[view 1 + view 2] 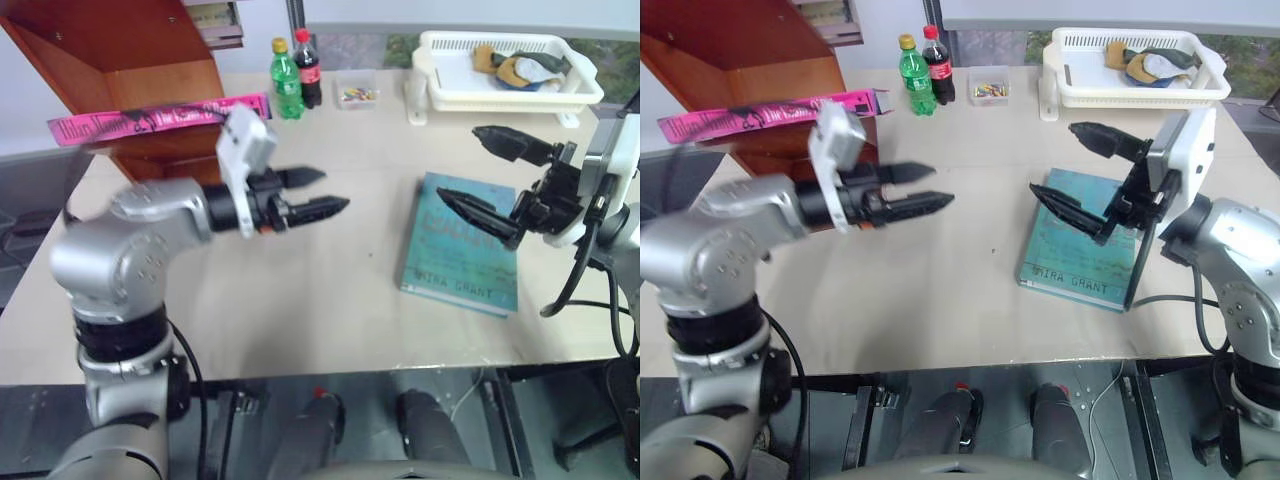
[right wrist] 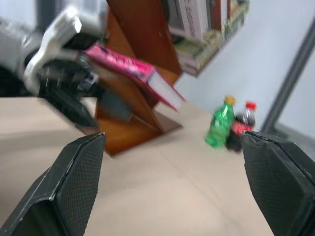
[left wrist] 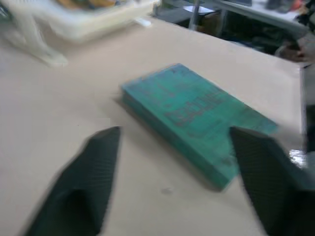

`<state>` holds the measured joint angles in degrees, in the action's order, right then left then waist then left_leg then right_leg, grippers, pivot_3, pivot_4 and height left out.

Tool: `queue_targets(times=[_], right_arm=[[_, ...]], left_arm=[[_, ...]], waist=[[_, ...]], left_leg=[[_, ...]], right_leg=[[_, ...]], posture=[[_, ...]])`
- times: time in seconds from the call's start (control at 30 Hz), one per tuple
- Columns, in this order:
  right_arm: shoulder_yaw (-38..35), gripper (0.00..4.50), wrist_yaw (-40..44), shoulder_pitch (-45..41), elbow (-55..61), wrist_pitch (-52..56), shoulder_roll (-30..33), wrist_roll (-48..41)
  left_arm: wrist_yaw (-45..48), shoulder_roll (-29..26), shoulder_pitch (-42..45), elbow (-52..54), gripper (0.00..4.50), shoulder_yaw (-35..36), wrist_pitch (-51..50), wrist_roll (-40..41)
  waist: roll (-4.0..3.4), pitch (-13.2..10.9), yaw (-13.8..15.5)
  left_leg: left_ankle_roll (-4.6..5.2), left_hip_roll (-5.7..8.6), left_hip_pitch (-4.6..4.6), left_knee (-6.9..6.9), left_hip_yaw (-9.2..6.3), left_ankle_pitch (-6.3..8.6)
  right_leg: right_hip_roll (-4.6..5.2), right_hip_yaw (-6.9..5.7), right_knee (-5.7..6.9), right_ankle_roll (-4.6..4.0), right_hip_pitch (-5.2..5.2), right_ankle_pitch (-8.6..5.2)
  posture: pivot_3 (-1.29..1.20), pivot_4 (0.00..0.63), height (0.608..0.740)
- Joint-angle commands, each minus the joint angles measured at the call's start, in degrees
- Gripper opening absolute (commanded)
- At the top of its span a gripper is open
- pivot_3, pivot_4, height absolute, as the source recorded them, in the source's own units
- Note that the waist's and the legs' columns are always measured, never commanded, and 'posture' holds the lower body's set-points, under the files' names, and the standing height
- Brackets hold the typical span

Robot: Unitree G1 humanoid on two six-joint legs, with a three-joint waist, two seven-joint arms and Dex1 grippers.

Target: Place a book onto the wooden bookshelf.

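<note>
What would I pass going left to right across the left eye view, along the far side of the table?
Pink book on the wooden bookshelf, green bottle, cola bottle, small clear box, white basket.

The book lies flat on a board of the wooden bookshelf, far left. Two bottles stand just right of it — a basket far right — another book on the table, near right.

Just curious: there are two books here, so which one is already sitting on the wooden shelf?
The thin bright pink book; it rests on the reddish-brown wooden bookshelf, whereas the teal-blue book lies flat on the table.
</note>
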<state>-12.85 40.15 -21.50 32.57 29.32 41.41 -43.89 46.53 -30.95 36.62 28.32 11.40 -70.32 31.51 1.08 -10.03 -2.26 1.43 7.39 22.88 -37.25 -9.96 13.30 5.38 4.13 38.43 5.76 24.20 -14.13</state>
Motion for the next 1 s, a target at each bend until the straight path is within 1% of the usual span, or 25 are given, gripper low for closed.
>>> queue_targets(times=[0.03,0.07,0.1,0.17,0.23,0.3,0.37,0.47,0.53,0.63,0.7,0.8,0.9,1.0], right_arm=[[-3.11,4.5,-2.3,2.23,4.91,1.5,1.05,-1.96],[-3.27,4.5,-2.76,3.2,5.59,1.99,1.19,-2.2],[-3.39,4.5,-3.51,4.33,6.3,2.74,1.14,-2.57],[-3.71,4.5,-4.51,6.39,7.73,3.61,1.25,-3.11],[-3.94,4.5,-5.27,7.59,8.57,3.88,1.29,-3.32],[-3.87,4.5,-5.78,7.84,8.81,3.93,1.25,-3.3],[-3.74,4.5,-6.22,7.42,8.65,3.95,1.25,-3.35],[-3.21,4.5,-6.4,6.58,8.32,3.63,1.45,-2.84],[-2.97,4.5,-6.5,6.15,8.14,3.64,1.56,-2.6],[-3.36,4.5,-6.91,5.23,8.35,4.15,2.12,-3.0],[-3.54,4.5,-6.89,5.01,8.35,4.13,2.57,-2.84],[-3.59,4.5,-7.17,5.01,8.5,4.12,2.92,-2.81],[-3.64,4.5,-7.72,4.78,8.86,4.39,3.12,-3.14],[-3.79,4.5,-7.93,4.58,8.88,4.49,3.38,-3.4]], left_arm=[[-5.89,2.71,-3.2,4.5,1.74,1.18,1.18,1.42],[-7.25,3.46,-4.49,4.35,1.54,0.09,3.38,0.38],[-9.35,5.12,-4.96,3.82,0.86,0.16,3.94,0.02],[-12.14,6.68,-4.92,3.25,0.13,0.01,6.17,-0.85],[-15.7,8.65,-3.52,1.9,0.13,-0.27,9.97,-2.7],[-20.52,11.12,-2.64,-0.42,0.13,-2.65,16.36,-7.16],[-25.65,15.25,-2.83,-4.26,0.13,-5.48,25.03,-12.34],[-31.57,20.99,-3.48,-14.49,0.13,-10.67,39.64,-20.41],[-36.79,25.68,-2.26,-21.36,0.13,-11.59,45.97,-23.44],[-41.06,29.97,0.92,-29.85,0.13,-12.87,55.84,-27.18],[-44.38,30.99,3.75,-35.02,0.13,-12.51,62.15,-29.69],[-49.32,31.77,6.8,-39.87,0.13,-10.37,68.1,-31.34],[-54.54,31.92,7.65,-41.61,0.13,-8.51,72.22,-33.1],[-63.46,32.58,7.92,-41.44,0.13,-5.03,74.16,-35.26]], waist=[[-0.03,0.02,0.44],[-0.03,0.02,0.72],[-0.02,0.02,0.94],[-0.01,0.02,1.66],[0.0,0.01,2.16],[-0.01,0.02,2.6],[0.01,0.03,2.94],[0.04,0.04,3.29],[0.05,0.05,3.4],[0.08,0.03,3.47],[0.1,0.02,3.46],[0.1,0.03,3.23],[0.09,0.04,3.09],[0.1,0.03,3.09]], left_leg=[[0.0,0.0,-0.03,0.02,0.0,0.0],[0.0,0.0,-0.09,0.02,0.0,0.01],[0.01,0.0,-0.1,0.02,0.0,0.01],[0.02,0.0,-0.11,0.0,0.02,0.02],[0.02,0.0,-0.09,-0.02,-0.01,0.01],[0.01,0.0,-0.1,-0.03,-0.01,0.01],[0.0,0.0,-0.12,-0.03,0.0,0.0],[0.0,0.02,-0.14,-0.03,0.03,0.0],[0.0,0.03,-0.11,-0.03,0.03,0.0],[0.01,0.03,-0.05,-0.03,0.02,0.0],[0.02,0.03,-0.02,-0.03,0.02,0.0],[0.03,0.03,-0.02,-0.03,0.03,0.01],[0.05,0.03,-0.03,-0.03,0.05,0.02],[0.05,0.03,-0.03,-0.03,0.04,0.02]], right_leg=[[0.0,0.0,-0.02,0.0,-0.03,0.0],[0.01,-0.01,-0.03,0.0,-0.09,0.0],[0.01,-0.02,-0.07,-0.02,-0.12,0.02],[0.01,-0.02,-0.12,-0.09,-0.15,0.08],[0.0,-0.07,-0.15,-0.11,-0.18,0.1],[0.0,-0.08,-0.23,-0.09,-0.22,0.14],[-0.03,-0.08,-0.44,-0.07,-0.33,0.26],[0.02,-0.08,-0.6,0.0,-0.45,0.34],[0.02,-0.08,-0.66,0.03,-0.46,0.37],[0.02,-0.09,-0.71,0.04,-0.44,0.38],[0.01,-0.1,-0.73,0.04,-0.42,0.38],[0.03,-0.1,-0.73,0.05,-0.42,0.38],[0.03,-0.08,-0.74,0.05,-0.42,0.38],[0.02,-0.08,-0.74,0.05,-0.42,0.38]], posture=[[0.0,0.15,0.74],[0.0,0.15,0.74],[0.0,0.15,0.74],[0.0,0.15,0.74],[0.0,0.15,0.74],[0.0,0.15,0.74],[0.0,0.15,0.74],[0.0,0.15,0.74],[0.0,0.15,0.74],[0.0,0.15,0.74],[0.0,0.15,0.74],[0.0,0.15,0.74],[0.0,0.15,0.74],[0.0,0.15,0.74]])
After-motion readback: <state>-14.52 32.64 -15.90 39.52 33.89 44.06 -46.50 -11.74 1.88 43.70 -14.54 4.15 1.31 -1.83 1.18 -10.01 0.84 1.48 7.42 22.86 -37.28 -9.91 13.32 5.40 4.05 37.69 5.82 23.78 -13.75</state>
